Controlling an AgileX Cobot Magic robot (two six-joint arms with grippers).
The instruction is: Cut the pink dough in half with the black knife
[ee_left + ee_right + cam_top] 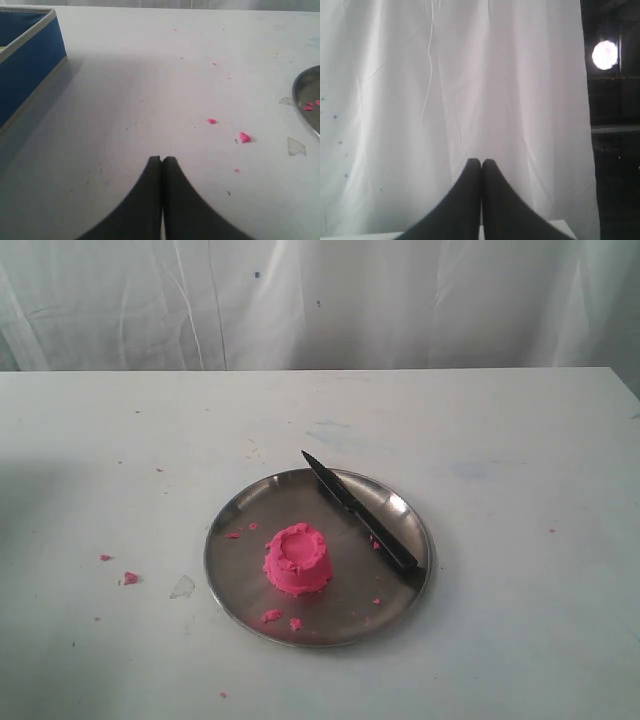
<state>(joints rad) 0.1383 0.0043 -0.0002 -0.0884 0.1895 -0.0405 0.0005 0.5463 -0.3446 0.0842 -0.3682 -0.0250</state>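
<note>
The pink dough [297,559], a cup-shaped mound with a dented top, stands whole near the middle of the round steel plate [240,570]. The black knife [358,517] lies across the plate's right side, tip toward the back, handle at the front right rim. Neither arm shows in the exterior view. My left gripper [162,160] is shut and empty over bare table, with the plate's rim [306,100] at the edge of its view. My right gripper [481,162] is shut and empty, facing the white curtain.
Tiny pink crumbs [130,578] lie on the table left of the plate, and several more sit on the plate. A blue box [25,65] with a grey rim stands on the table in the left wrist view. A white curtain [320,300] hangs behind the table.
</note>
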